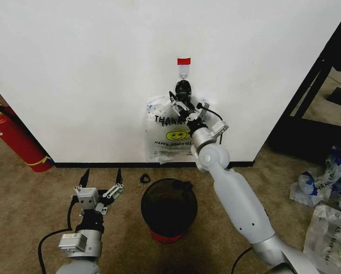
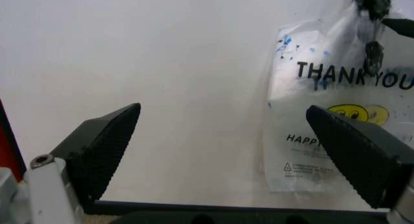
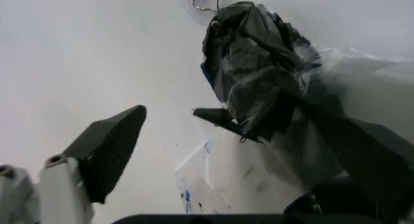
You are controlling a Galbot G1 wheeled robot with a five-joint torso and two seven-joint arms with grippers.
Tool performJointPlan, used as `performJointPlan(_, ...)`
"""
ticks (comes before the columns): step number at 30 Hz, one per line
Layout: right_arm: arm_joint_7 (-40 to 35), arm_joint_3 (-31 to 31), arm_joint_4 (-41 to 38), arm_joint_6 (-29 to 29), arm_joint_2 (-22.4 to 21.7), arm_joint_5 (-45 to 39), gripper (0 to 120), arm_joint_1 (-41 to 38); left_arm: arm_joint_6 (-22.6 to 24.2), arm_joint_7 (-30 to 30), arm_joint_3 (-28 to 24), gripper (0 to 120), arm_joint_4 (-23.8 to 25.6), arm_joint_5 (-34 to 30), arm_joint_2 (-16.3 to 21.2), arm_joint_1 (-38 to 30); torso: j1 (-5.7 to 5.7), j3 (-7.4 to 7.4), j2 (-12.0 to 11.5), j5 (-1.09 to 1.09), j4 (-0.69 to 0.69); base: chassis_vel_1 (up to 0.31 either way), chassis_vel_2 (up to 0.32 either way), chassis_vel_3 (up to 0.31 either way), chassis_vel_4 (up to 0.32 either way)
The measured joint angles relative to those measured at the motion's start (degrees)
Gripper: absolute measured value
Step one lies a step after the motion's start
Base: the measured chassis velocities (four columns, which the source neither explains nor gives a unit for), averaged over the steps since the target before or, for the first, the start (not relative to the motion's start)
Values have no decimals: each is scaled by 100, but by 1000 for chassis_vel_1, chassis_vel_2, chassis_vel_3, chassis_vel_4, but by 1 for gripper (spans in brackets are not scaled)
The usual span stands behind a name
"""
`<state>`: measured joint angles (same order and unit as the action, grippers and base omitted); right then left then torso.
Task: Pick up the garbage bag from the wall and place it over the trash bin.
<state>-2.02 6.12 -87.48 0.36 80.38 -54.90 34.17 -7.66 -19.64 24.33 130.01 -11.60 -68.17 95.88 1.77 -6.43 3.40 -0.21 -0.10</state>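
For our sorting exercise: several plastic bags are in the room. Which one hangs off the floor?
The garbage bag on the wall, hung from the hook below the red tape, with the right gripper at its top. The other bags lie on the carpet.

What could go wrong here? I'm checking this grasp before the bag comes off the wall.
The right gripper is open at the garbage bag's bunched top, just under the hook. One finger may be caught in the plastic, so pulling could tear the thin film, or the handle could snag on the hook. The trash bin stands directly below, so a slipped bag could drape badly over it.
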Motion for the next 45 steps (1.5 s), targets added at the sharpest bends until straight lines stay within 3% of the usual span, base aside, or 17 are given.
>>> performJointPlan(17, -133, -46, -38, -47, 37, -51, 37, -37, 17, -20, 33, 100, 200, -40, -4, 43, 0, 0, 0, 0, 0, 0, 0, 0, 0)
performJointPlan(18, -143, -49, -13, -47, 43, -51, 29, -43, 17, -21, 33, 100, 200, -41, -5, 49, 0, 0, 0, 0, 1, 0, 0, 0, 0)
performJointPlan(22, -151, -48, 4, -47, 50, -52, 22, -45, 16, -21, 29, 100, 204, -37, -10, 58, 0, 0, 0, 0, 1, 0, 0, 0, 0)
performJointPlan(23, -161, -46, 4, -45, 49, -54, 11, -41, 15, -21, 24, 100, 216, -31, -17, 64, 0, 0, 0, 0, 1, 0, 0, 0, 0)
performJointPlan(26, -196, -44, -15, -44, 35, -59, 0, -13, 10, -21, 25, 100, 227, -29, -25, 75, 0, 0, 0, 0, 0, 0, 0, 0, 0)
performJointPlan(36, -280, -3, -348, -40, -117, -52, 0, 196, -1, -21, -9, 100, 227, -29, -37, 96, 0, 0, 0, 0, 1, 0, 0, 0, 0)
performJointPlan(45, -260, 110, -1234, -72, -502, 279, 0, 1323, -1, -27, -77, 100, 212, -35, -41, 27, -1, 0, 1, 1, -1, 0, 0, 0, 0)
